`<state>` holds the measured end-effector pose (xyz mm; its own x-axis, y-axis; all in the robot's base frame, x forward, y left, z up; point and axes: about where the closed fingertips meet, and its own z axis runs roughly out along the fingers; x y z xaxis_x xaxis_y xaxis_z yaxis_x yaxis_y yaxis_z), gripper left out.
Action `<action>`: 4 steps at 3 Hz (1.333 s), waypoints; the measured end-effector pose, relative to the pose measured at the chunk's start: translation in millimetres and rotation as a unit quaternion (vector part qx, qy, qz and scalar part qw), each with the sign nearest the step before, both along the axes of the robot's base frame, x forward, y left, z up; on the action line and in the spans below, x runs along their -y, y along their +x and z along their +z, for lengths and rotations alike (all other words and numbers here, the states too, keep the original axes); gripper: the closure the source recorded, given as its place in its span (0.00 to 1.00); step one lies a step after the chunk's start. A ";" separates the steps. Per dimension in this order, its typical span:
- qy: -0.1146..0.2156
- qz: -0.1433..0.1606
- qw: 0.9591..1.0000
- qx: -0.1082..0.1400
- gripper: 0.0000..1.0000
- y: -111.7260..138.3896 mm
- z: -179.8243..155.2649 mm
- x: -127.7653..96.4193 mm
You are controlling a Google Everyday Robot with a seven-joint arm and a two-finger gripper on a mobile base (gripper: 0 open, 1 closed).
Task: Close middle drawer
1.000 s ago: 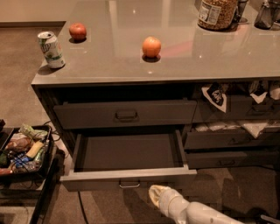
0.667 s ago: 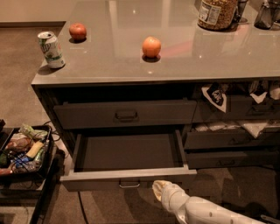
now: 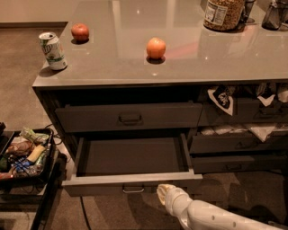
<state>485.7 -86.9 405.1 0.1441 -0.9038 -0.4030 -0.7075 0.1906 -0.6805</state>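
Observation:
The middle drawer (image 3: 130, 157) is pulled far out of the grey cabinet and its box is empty. Its low front panel (image 3: 90, 185) faces me, with a small metal loop handle (image 3: 133, 189) at the centre. My gripper (image 3: 163, 192) sits at the tip of the white arm coming in from the lower right. It is just right of the handle and right at the drawer's front panel. The drawer above, with a taller front (image 3: 128, 117), is shut.
On the counter stand a soda can (image 3: 53, 50), two apples (image 3: 79, 32) (image 3: 155, 47) and a jar (image 3: 224, 13). Right-hand drawers (image 3: 238, 143) hold white and black cloths. A black cart (image 3: 24, 155) with snacks stands at the lower left.
My arm has moved up and a little right, bringing the gripper from below the drawer front to its front panel. The drawer has not moved.

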 end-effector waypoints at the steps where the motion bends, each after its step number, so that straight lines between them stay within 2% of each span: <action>1: -0.034 -0.005 0.999 0.010 1.00 16.3 0.6 7.3; 2: -0.058 -0.005 0.998 0.019 1.00 33.1 2.4 10.9; 4: -0.081 -0.008 0.996 0.021 1.00 57.2 -5.3 14.1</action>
